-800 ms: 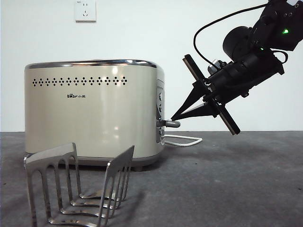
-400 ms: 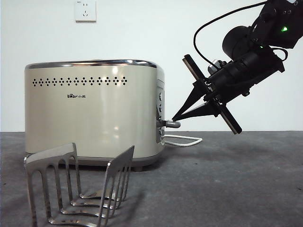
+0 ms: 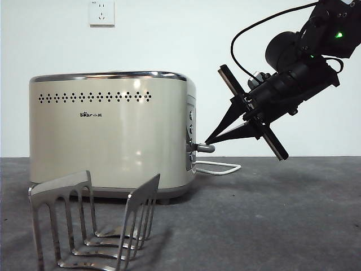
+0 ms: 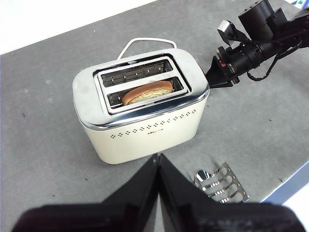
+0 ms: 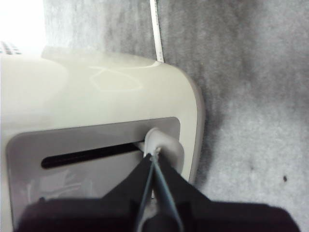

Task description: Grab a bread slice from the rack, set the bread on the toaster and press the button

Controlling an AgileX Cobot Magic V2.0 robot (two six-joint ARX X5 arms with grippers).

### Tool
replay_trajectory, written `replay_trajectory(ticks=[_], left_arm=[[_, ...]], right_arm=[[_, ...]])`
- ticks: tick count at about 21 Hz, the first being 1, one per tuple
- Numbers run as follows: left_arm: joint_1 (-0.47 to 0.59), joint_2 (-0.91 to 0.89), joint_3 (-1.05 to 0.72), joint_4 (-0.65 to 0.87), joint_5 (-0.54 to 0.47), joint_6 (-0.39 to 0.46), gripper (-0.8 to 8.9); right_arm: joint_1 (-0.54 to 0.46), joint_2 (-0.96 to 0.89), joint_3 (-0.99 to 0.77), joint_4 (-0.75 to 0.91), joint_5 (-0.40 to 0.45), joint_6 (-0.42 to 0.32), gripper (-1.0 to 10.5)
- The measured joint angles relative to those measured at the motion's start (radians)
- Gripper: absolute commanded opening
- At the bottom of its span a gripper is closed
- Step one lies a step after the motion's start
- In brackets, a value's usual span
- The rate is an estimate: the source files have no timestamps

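The cream toaster (image 3: pixel 110 132) stands on the grey table. The slice of bread (image 4: pixel 147 92) sits low in the toaster's (image 4: pixel 140 104) nearer slot, its brown crust showing. My right gripper (image 3: pixel 207 139) is shut, its tip resting on the dark-grey lever button (image 3: pixel 204 148) at the toaster's narrow control panel; in the right wrist view the gripper's tip (image 5: pixel 153 157) touches the button (image 5: pixel 164 145) at the end of its slot. My left gripper (image 4: pixel 158 159) is shut and empty, held high above the table in front of the toaster. The silver rack (image 3: pixel 93 223) stands empty in front of the toaster.
A white power cord (image 3: pixel 217 166) loops on the table beside the toaster's control end. A wall socket (image 3: pixel 101 12) is on the white wall behind. The rack also shows in the left wrist view (image 4: pixel 222 181), near the table's front edge.
My right gripper has not moved from the button. The toaster, bread and rack have not moved.
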Motion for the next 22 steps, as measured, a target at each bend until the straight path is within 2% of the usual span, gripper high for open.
replay_trajectory(ticks=[16,22], left_arm=[[0.0,0.041,0.0,0.0,0.0,0.0,-0.08],[0.0,0.064,0.0,0.0,0.0,0.005,-0.08]], right_arm=[[0.002,0.008,0.097,-0.098,0.035,0.0,-0.1],[0.002,-0.166,0.097,-0.137,0.089,-0.026,-0.1]])
